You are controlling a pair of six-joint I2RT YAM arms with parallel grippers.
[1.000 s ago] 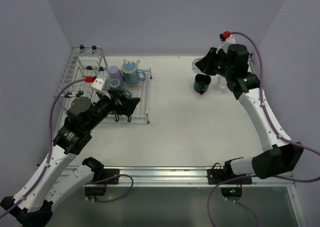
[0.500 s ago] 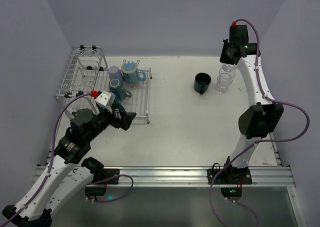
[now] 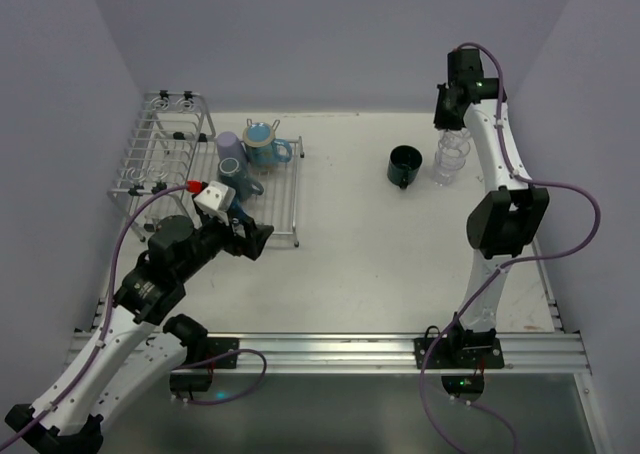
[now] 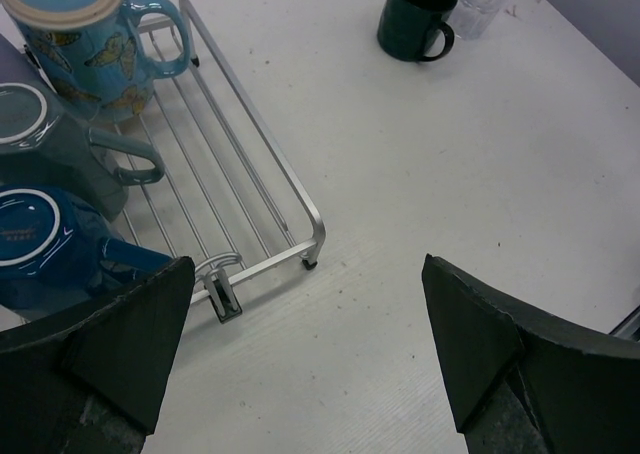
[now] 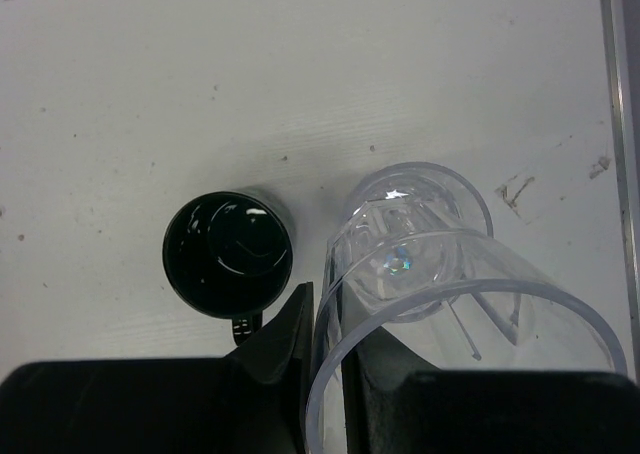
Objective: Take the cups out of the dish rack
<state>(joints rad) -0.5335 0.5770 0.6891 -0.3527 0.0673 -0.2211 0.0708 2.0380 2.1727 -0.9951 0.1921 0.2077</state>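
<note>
My right gripper (image 3: 452,124) (image 5: 327,309) is shut on the rim of the clear ribbed glass (image 3: 449,159) (image 5: 470,274). The glass is tilted over a second clear glass that stands beside the dark teal cup (image 3: 404,166) (image 5: 228,254) at the far right of the table. My left gripper (image 3: 255,239) (image 4: 305,304) is open and empty, well above the table just off the front right corner of the dish rack (image 3: 283,206) (image 4: 262,146). In the rack stand a light blue mug (image 3: 261,140) (image 4: 65,29), a lavender cup (image 3: 229,146), a grey-blue cup (image 3: 240,178) (image 4: 45,144) and a blue cup (image 4: 40,244).
The rack's taller basket section (image 3: 168,144) stands at the far left by the wall. Purple walls close the table on the left, back and right. A metal rail (image 3: 330,352) runs along the near edge.
My right arm has moved to the right and down and now holds the glass over the second one. My left gripper has come down a little by the front edge of the rack.
</note>
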